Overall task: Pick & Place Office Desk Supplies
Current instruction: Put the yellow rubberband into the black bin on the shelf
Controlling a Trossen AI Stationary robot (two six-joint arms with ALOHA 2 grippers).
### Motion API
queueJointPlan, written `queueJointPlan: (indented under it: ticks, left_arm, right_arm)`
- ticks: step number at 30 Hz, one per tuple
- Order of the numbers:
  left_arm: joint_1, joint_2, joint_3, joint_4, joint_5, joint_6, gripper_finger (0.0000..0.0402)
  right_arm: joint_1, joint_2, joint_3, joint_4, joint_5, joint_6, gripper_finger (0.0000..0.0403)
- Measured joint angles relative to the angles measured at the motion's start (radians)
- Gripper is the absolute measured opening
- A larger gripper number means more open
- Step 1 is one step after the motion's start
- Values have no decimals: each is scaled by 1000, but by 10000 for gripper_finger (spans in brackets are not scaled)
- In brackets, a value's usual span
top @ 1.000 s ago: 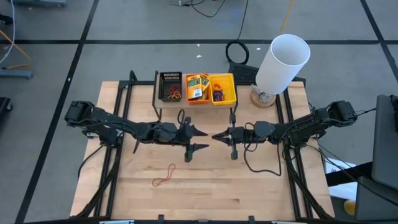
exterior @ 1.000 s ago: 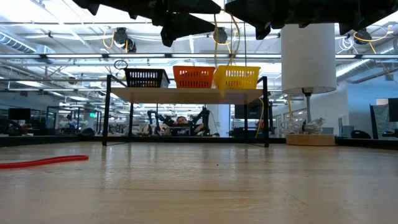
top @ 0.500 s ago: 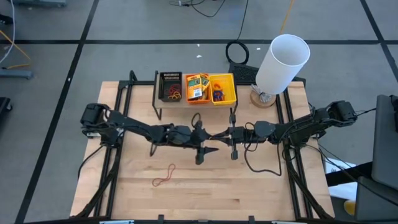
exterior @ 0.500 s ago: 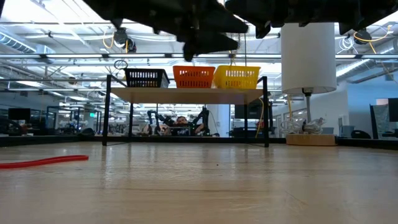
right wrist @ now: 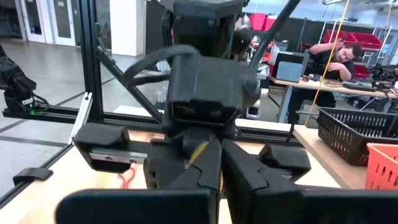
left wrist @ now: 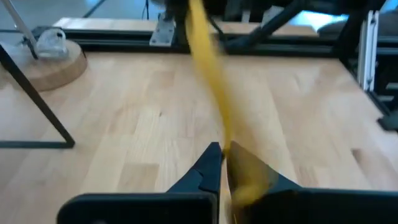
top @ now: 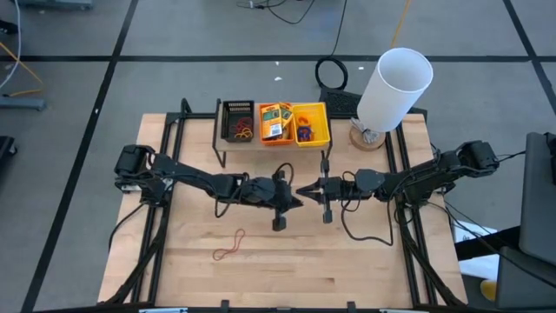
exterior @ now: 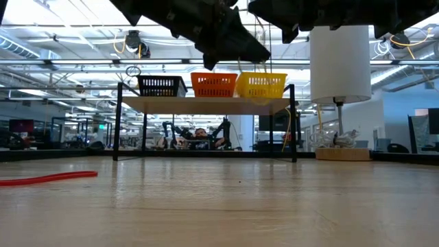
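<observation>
Your two tools are close together, the left tip below the right, above the middle of the counter (top: 365, 261). The left tool (top: 296, 201) has its fingers pressed together on a yellow rubber band (left wrist: 211, 81). In its wrist view the band runs taut, up from the fingertips towards the right tool (top: 303, 190). The right tool is also pressed together, and a sliver of yellow shows at its tip in its own wrist view. So it seems to hold the band's other end, though you cannot see that pinch cleanly.

The band's long axis therefore lies along the line between the two tools, mostly up and down. I judge this to be a handover: one tool must let go before the other can carry the band off.

The black bin (top: 237, 122), orange bin (top: 276, 132) and yellow bin (top: 310, 123) sit on a raised shelf just beyond both tools, on the far side. The yellow packs (top: 276, 115) lie in the orange bin. Both tools are about equally near the bins.

A red rubber band (top: 230, 248) lies loose on the counter, behind the left tool on the near side. It is well apart from the right tool, so the left arm is the nearer one for it.
</observation>
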Motion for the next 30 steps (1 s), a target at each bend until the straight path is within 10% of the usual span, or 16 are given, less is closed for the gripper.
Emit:
queueJointPlan:
  ticks: [20,30]
  left_arm:
    - [-1,0,0,-36,-3,25,0]
    - [-16,-36,-1,-74,-42,56,0]
  right_arm:
    - [0,0,0,4,10,-52,222]
    - [0,0,0,10,87,-53,232]
